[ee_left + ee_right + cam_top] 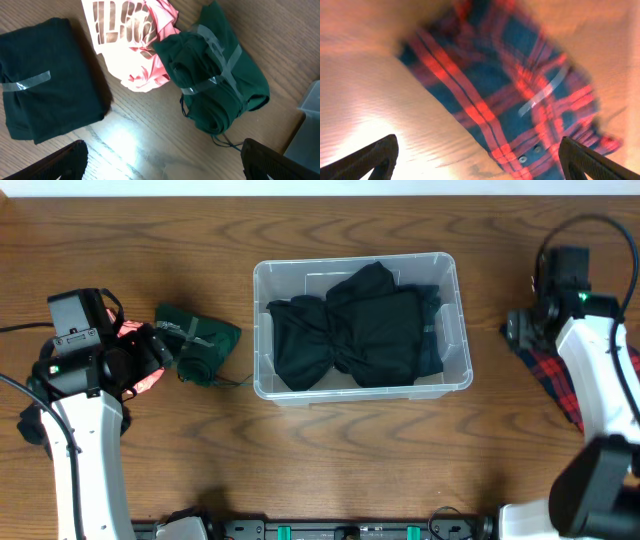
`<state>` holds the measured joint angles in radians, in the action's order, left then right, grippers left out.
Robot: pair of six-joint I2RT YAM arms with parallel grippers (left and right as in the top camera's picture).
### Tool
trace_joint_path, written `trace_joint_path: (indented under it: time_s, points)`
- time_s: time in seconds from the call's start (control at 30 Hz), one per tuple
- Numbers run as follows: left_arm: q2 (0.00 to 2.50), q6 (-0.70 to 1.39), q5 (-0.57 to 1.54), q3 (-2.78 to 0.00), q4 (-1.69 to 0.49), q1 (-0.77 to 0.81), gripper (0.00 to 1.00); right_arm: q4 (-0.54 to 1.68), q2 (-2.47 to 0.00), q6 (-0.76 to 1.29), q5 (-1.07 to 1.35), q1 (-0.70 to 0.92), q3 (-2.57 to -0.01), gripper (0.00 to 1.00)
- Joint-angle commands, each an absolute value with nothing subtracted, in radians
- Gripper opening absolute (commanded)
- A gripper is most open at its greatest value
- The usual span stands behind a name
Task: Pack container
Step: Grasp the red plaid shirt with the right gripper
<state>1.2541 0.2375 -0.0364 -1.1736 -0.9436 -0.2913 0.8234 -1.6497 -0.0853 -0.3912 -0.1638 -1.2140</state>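
Note:
The clear plastic container (355,263) stands at the table's middle with a black garment (350,330) filling it. A green taped bundle (208,345) lies just left of it and also shows in the left wrist view (220,85). My left gripper (165,352) is open and empty above bare wood (162,165), close to the bundle. A pink and white garment (132,45) lies beside the bundle. My right gripper (518,330) is open and empty (477,160) over a red and blue plaid shirt (510,90) at the right (548,375).
A dark green folded garment with a tape strip (45,100) lies left of the pink one. A corner of the container (312,102) shows in the left wrist view. The plaid shirt partly lies under my right arm.

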Motion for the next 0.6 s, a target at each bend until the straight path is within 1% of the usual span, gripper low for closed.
trace_joint_path:
  time_s: [0.0, 0.2, 0.33, 0.5, 0.53, 0.57]
  points:
    - [1.257, 0.249, -0.038, -1.195, -0.949, -0.295, 0.98, 0.785, -1.706, -0.109, -0.373, -0.218, -1.137, 0.99]
    - [1.257, 0.249, -0.038, -1.195, -0.949, -0.295, 0.98, 0.706, -1.800, -0.111, -0.376, -0.253, -1.079, 0.99]
    - [1.257, 0.249, -0.038, -1.195, -0.949, -0.295, 0.98, 0.669, -1.870, -0.109, -0.443, -0.281, -1.076, 0.99]
    - [1.257, 0.249, -0.038, -1.195, -0.949, -0.295, 0.98, 0.640, -1.921, -0.101, -0.447, -0.342, -1.076, 0.99]
    - [1.257, 0.249, -0.038, -1.195, -0.949, -0.295, 0.98, 0.638, -1.927, -0.101, -0.444, -0.356, -1.076, 0.98]
    - [1.257, 0.249, -0.038, -1.195, -0.949, -0.295, 0.98, 0.638, -1.932, -0.096, -0.440, -0.369, -1.076, 0.95]
